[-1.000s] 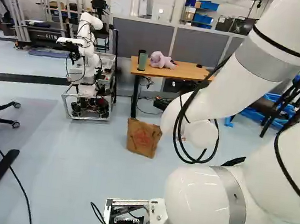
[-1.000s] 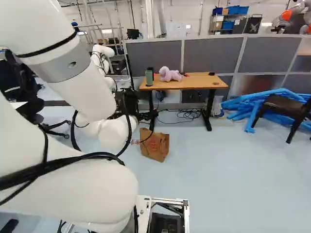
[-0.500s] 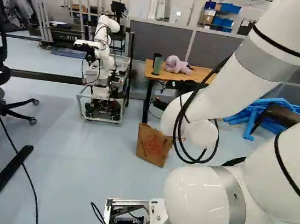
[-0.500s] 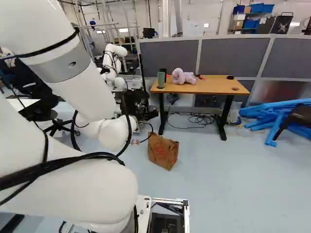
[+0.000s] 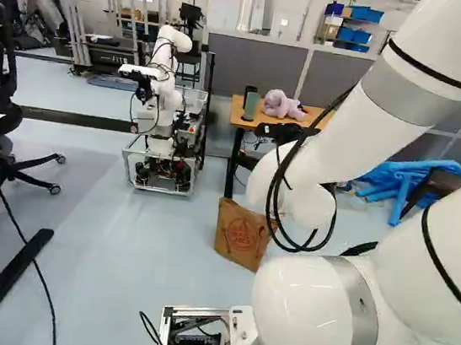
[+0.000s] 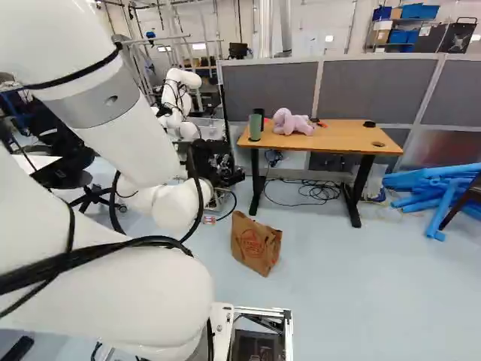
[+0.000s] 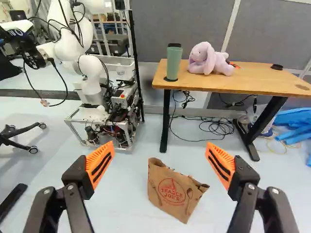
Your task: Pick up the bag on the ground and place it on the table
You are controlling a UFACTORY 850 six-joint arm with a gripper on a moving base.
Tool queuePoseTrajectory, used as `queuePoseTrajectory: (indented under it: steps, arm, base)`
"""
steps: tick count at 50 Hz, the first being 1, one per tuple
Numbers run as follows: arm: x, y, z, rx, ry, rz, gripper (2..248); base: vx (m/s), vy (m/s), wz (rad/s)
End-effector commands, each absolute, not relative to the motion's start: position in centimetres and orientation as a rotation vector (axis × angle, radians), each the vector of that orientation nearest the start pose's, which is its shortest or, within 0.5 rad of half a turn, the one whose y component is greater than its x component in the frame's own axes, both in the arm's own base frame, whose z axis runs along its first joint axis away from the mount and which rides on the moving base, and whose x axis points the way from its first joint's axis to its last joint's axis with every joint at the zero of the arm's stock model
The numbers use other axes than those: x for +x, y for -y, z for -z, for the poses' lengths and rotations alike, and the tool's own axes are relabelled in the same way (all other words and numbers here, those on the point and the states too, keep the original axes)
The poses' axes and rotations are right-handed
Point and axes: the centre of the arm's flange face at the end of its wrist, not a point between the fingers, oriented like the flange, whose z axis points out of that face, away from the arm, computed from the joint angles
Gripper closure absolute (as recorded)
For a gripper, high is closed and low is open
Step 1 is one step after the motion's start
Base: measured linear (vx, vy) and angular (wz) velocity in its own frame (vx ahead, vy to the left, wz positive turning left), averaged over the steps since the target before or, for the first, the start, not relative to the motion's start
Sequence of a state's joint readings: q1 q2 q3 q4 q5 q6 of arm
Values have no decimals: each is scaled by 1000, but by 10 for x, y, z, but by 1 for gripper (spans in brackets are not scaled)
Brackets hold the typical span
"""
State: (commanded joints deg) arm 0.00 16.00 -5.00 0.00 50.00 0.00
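Bag on floor near table; hand spread wide, holding nothing

Backed by a white wall, with grey panels before it and blue bins beyond them. Laid with a pale floor, brightly lit. Furnished with a black chair at the left base view's left; heaped with blue tubes at the right base view's right.

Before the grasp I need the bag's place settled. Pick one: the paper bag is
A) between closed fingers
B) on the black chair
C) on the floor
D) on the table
C: the paper bag stands on the floor, ahead of the open gripper.
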Motion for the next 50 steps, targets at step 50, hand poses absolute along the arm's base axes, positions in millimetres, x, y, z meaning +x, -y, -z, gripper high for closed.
queuePoseTrajectory:
  steps: [50]
  arm:
    - [270, 0, -366, -2558, 0, 1824, 3]
  base:
    - [101, 3, 1]
